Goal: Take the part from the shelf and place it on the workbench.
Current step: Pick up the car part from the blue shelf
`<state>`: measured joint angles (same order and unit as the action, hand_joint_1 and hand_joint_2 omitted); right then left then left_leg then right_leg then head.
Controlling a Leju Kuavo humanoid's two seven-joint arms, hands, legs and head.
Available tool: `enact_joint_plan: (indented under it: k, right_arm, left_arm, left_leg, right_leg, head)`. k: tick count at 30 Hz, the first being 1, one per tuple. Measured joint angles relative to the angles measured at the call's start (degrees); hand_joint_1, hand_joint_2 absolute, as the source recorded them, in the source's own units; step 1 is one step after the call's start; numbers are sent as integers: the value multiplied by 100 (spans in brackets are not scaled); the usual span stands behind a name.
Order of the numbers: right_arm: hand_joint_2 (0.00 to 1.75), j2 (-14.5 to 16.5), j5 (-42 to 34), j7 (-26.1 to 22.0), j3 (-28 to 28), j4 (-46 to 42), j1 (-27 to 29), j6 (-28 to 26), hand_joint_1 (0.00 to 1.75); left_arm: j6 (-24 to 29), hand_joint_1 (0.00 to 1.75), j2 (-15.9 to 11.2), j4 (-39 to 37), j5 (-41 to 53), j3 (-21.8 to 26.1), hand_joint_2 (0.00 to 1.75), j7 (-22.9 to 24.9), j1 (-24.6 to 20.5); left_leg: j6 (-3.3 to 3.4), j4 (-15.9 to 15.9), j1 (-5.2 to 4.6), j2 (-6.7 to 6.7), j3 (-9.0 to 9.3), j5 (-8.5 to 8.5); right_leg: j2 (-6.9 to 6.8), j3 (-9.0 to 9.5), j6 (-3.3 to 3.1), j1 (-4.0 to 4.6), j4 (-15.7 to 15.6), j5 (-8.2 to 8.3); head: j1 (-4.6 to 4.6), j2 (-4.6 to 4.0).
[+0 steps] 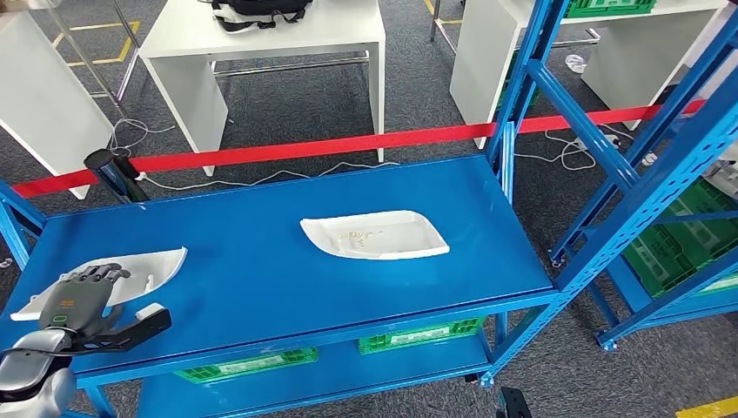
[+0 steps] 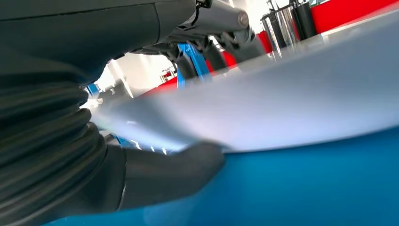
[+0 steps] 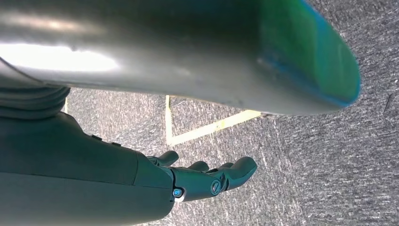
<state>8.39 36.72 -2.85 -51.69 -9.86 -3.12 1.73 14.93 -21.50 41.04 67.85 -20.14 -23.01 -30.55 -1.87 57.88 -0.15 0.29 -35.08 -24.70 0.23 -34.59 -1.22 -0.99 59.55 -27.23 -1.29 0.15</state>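
Head view: the left hand sits at the near left corner of the blue shelf, fingers lying over the top of a white part, thumb stretched along the shelf surface below it — whether it truly grips, cannot tell. A second white part lies mid-shelf, well apart. Red tape runs behind.

Left wrist view: the part is blurred and close, resting on the blue surface, thumb at its edge.

Right wrist view: the right hand hangs over grey carpet — fingers loosely extended, holding nothing
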Motion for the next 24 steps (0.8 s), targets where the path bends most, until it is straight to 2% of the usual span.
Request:
enact_joint_plan:
  k: [24]
  right_arm:
    - [0,0,29,-26,-48,0,0,0,0]
  left_arm:
    - [278,175,118,-232,-319,-145,175,-87,-163]
  left_leg:
    - [3,0,0,0,2,3]
  right_leg:
    - [0,4,1,0,0,2]
  head:
    - [0,0]
